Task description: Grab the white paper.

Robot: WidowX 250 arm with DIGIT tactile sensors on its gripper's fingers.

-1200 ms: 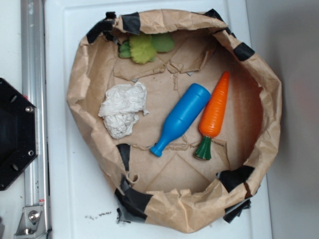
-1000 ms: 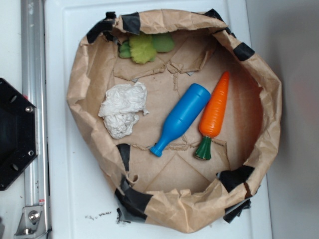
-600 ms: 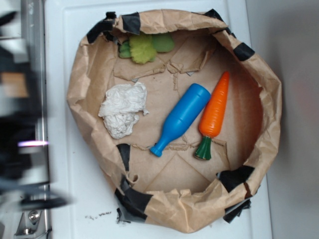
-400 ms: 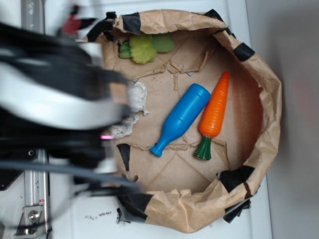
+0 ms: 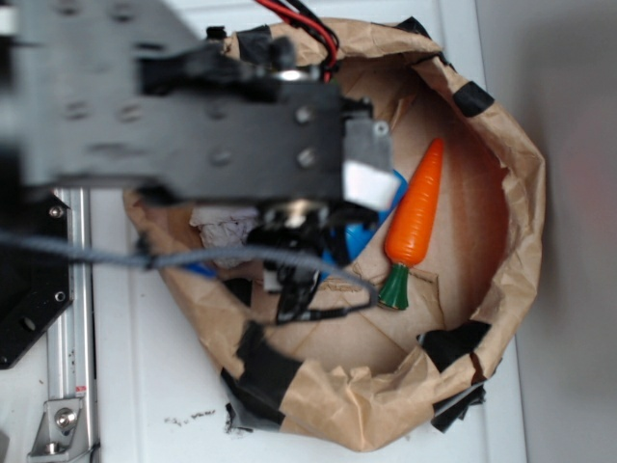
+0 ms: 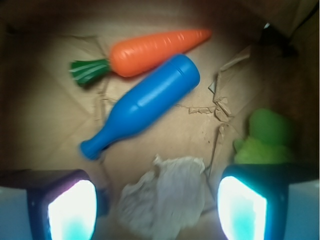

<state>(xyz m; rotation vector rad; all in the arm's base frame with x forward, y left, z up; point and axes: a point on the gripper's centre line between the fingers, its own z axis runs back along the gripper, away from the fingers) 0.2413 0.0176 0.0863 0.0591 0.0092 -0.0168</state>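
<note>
From the exterior view the arm covers most of the brown paper basket [image 5: 501, 203], with just a scrap of the white paper [image 5: 224, 231] peeking out beneath it. On the wrist cam the gripper [image 6: 157, 210] is spread wide, nothing held, with the white paper right between its fingers [image 6: 72, 210], lined up for a pinch, while the blue bottle [image 6: 142, 105] lies clear beyond it.

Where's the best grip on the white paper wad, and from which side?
Grip the white paper across its bulging middle, coming straight down. It lies crumpled and flat on the brown paper liner, apart from the blue bottle, and already sits between the open gripper fingers in the wrist view.
</note>
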